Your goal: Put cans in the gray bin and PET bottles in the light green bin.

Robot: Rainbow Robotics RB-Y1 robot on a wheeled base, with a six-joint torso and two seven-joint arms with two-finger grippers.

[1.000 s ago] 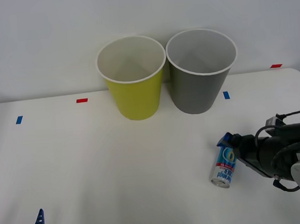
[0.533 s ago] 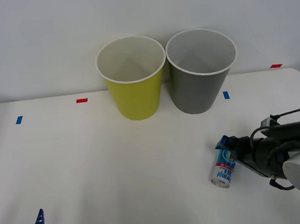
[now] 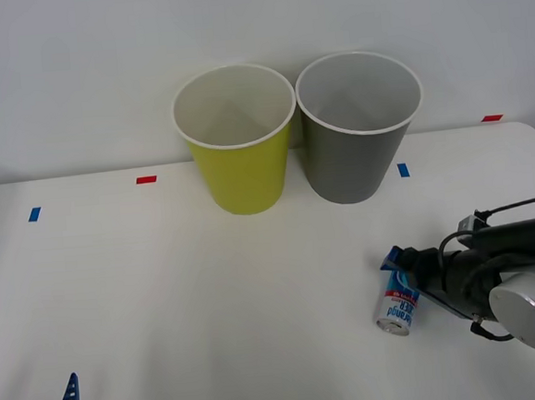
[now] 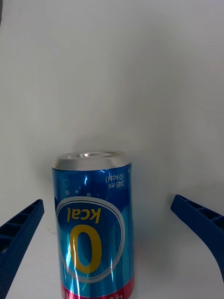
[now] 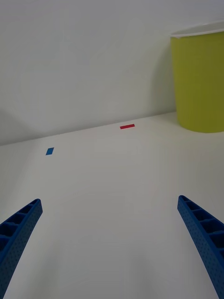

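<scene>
White table (image 3: pixel 210 297) and a plain white wall fill the room. Two bins stand side by side at the back, touching: one green bin (image 3: pixel 239 156) and one gray bin (image 3: pixel 356 142). Little tape marks, two red and two blue, sit near them. One can (image 3: pixel 398 299) lies on the table toward the right, well apart from the bins. The right gripper (image 4: pixel 112 243) is open with a finger on each side of the can. The left gripper (image 5: pixel 109 243) is open too, raised at the near left.
</scene>
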